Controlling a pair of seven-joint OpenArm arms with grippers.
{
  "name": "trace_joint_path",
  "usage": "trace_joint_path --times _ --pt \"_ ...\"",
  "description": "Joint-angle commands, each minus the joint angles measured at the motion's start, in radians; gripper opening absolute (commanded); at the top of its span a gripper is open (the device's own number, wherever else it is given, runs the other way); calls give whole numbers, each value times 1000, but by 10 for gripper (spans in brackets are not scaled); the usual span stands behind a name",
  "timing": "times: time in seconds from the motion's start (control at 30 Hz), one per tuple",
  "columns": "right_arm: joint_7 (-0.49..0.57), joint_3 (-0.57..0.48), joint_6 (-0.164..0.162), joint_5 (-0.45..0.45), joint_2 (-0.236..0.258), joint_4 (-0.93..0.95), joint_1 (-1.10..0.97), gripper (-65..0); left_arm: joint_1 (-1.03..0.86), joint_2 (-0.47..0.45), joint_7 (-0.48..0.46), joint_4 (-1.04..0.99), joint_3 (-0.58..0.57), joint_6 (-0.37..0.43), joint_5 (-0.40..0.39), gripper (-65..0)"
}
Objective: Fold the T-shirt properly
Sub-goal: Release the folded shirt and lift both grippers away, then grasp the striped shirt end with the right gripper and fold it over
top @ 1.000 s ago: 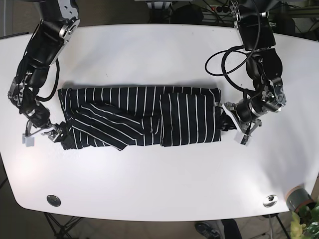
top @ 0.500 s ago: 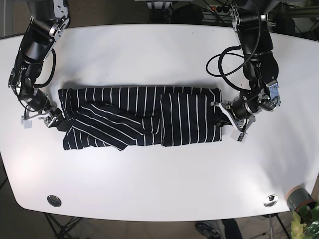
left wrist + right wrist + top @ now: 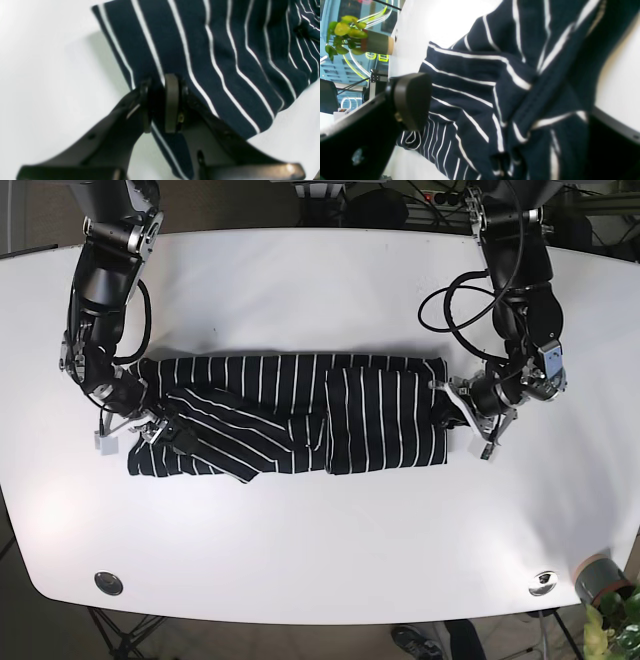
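L gripper clamped on T-shirt edge; R gripper low over hem, grip unclear.

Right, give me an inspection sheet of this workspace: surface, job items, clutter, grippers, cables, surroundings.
Surface: white oval table, bare apart from the garment.
Job's things: navy T-shirt with thin white stripes, lying as a long band, partly folded, bunched at the right-arm end.
Clutter: nothing seen.
Grippers: left gripper shut on the T-shirt's edge; right gripper spread around bunched cloth, grip unclear.
Cables: black cable loop hanging from the left arm above the table.
Surroundings: potted green plant past the table corner; tripod legs below.
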State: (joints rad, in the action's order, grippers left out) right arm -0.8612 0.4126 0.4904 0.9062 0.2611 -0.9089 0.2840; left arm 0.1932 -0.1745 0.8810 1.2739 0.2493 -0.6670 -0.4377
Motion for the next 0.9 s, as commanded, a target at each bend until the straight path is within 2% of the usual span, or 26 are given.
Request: trace_joint_path --times 0.0,0.03,0.1,0.3,0.37,0.5,0.73,0.87 --pt "-10 -16 -23 -34 8 -5 11 -59 13 -12 -21 14 3 -4 -19 -583" --pt "-5 -30 -23 -37 8 -5 13 -76 12 -12 -21 14 3 -3 -19 -583" --pt "21 -59 -23 -57 8 -5 14 -157 12 -12 -21 14 3 -3 -19 -583" --pt "63 -74 -23 -128 4 -5 16 -534 12 -12 -21 -13 2 -1 -19 -583" --pt "63 -73 -23 -152 0 -5 16 -629 16 -12 -21 -40 3 -1 -22 -583" --pt "63 -73 -23 -169 0 -20 11 -612 18 -6 -21 -69 0 -1 -23 -583" --pt "53 -74 -26 -174 0 -283 -64 -626 19 8 -21 -69 -1 -1 -20 -583" --pt "9 -77 -106 -174 0 -447 -99 -626 19 16 -21 -70 -1 0 -17 -583"
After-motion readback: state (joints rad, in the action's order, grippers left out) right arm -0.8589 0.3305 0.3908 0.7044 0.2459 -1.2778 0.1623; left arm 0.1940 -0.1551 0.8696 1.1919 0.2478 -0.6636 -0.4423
